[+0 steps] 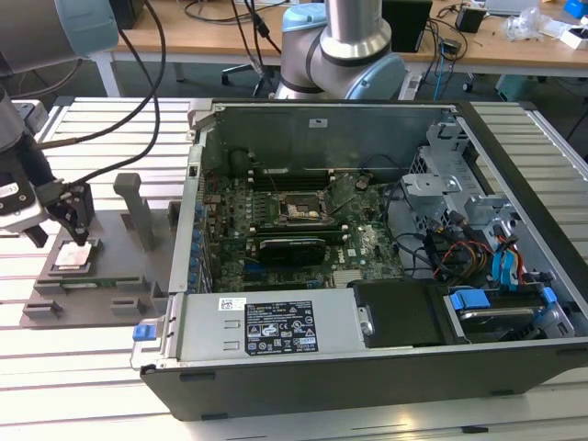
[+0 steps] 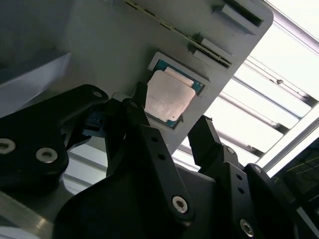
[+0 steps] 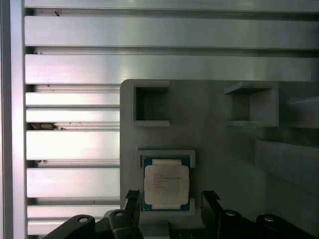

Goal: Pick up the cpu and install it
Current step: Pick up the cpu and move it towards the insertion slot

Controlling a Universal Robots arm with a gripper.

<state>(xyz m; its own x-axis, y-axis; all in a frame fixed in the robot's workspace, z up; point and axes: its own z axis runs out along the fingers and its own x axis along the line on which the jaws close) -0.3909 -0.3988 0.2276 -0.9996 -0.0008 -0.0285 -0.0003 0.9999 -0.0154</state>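
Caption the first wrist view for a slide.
Open gripper flanking the cpu seated in a pocket of the grey fixture plate.

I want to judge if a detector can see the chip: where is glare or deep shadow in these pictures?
Second wrist view: the table slats burn out to white, the gripper is nearly black, the chip shines mildly. First wrist view: slats glare as well, chip evenly lit. Exterior view: soft even light, darker inside the computer case.

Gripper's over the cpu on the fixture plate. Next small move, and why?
Probably lower straight down a little. The gripper is open, its fingers either side of the cpu, which lies flat in its recess on the fixture plate; the exterior view suggests the fingertips hang just above it.
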